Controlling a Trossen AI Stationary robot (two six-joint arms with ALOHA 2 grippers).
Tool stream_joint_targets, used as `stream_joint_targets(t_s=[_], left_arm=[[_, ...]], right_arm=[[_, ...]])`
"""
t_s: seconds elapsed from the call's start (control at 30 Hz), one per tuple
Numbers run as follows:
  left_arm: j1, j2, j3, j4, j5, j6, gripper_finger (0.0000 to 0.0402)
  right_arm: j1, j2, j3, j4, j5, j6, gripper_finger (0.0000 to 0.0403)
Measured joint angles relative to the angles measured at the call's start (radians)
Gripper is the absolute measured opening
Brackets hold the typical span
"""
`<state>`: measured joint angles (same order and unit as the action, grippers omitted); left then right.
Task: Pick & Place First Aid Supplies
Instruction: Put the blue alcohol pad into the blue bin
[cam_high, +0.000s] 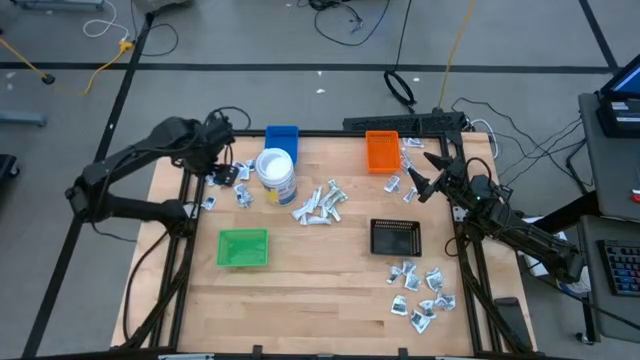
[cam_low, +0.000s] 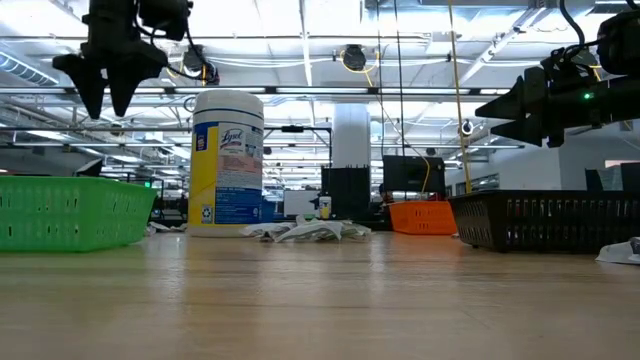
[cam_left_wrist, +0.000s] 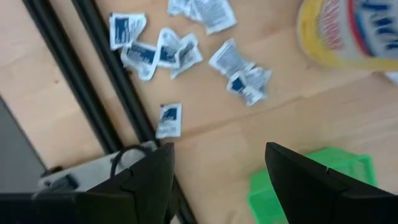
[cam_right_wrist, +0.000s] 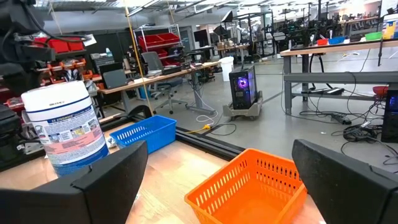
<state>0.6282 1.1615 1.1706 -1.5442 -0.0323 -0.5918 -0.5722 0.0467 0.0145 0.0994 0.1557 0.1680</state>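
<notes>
Wooden table (cam_high: 300, 270): packets (cam_left_wrist: 168, 50) lie below the left claw (cam_left_wrist: 217, 180), spread wide, empty.

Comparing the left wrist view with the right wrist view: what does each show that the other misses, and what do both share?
Only the left wrist view shows the small packets scattered on the table, the green tray and the left claw, open above them. Only the right wrist view shows the orange basket, the blue basket, the right claw, open, and the room beyond. Both show the white wipes tub and the wooden table.
</notes>
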Motion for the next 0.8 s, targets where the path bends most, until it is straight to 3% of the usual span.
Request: stream_joint_targets(t_s=[0.2, 0.8], left_arm=[[0.033, 0.062, 0.000, -0.025, 0.026, -0.007, 0.0253], [0.221, 0.351, -0.017, -0.026, 0.057, 0.207, 0.0253]], right_arm=[[0.000, 0.000, 0.000, 0.000, 0.000, 0.000, 0.0393], [0.000, 0.000, 0.000, 0.000, 0.000, 0.000, 0.0393]])
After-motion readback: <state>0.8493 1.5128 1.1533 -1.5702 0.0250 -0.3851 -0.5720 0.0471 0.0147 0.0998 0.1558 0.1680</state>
